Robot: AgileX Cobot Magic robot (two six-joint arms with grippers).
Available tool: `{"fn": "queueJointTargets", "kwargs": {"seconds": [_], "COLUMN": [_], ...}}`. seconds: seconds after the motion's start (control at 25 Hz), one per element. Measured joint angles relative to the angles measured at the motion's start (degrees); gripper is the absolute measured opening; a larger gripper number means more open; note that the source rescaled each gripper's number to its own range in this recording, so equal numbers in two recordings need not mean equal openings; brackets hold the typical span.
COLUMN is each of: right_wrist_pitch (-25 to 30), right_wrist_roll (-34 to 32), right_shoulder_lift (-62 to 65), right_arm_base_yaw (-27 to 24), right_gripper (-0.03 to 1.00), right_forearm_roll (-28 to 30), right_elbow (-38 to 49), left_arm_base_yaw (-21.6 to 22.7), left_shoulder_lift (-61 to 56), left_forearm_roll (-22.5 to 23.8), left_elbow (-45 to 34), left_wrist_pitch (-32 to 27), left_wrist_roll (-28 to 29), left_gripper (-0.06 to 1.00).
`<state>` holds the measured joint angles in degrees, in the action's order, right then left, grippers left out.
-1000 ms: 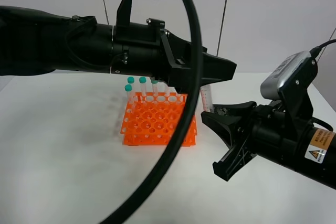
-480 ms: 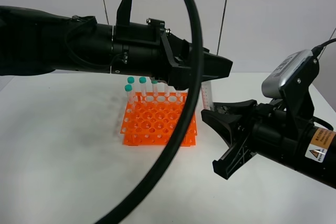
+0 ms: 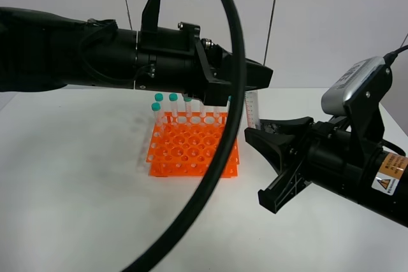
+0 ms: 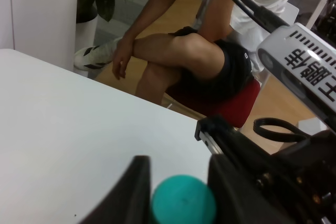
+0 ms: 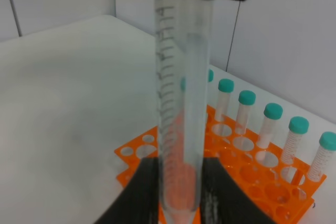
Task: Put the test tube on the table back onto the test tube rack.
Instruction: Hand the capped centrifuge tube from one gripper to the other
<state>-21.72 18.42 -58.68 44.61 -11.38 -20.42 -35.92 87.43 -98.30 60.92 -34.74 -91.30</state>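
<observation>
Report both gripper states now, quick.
Left gripper: closed on the test tube, at its teal cap.
Right gripper: open, holding nothing.

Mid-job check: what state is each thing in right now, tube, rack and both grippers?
test tube: upright, capped, clear of the table, not in a hole.
left gripper: jaws shut on the test tube's cap.
right gripper: jaws flank the test tube's lower end; clamping unclear.
test tube rack: standing on the table, most holes empty.
racked tubes: upright, capped, along the rack's back edge.
</observation>
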Motion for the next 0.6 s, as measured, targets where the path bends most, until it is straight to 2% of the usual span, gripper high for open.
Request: {"fn": "queueJointTargets", "kwargs": {"seconds": [0.48, 0.52, 0.56, 0.6], "right_wrist_pitch": [0.0, 0.0, 0.0, 0.0], "right_wrist_roll": [-0.04, -0.04, -0.04, -0.04], "right_shoulder_lift": [0.0, 0.0, 0.0, 0.0], "right_arm_base_yaw": [0.0, 0.0, 0.0, 0.0], "right_gripper": [0.03, 0.06, 0.16, 0.33], "right_forearm_roll": [0.0, 0.0, 0.0, 0.06], "right_elbow": [0.0, 0.0, 0.0, 0.0], "left_arm_base_yaw": [0.0, 0.0, 0.0, 0.0], "left_shoulder_lift": [0.0, 0.0, 0.0, 0.0], "left_forearm_roll": [0.0, 0.0, 0.08, 0.07], "left_elbow": [0.0, 0.0, 0.0, 0.0], "left_wrist_pitch": [0.0, 0.0, 0.0, 0.0], "left_wrist_roll": [-0.35, -0.35, -0.39, -0.39], "left_gripper": [0.0, 0.0, 0.0, 0.0]}}
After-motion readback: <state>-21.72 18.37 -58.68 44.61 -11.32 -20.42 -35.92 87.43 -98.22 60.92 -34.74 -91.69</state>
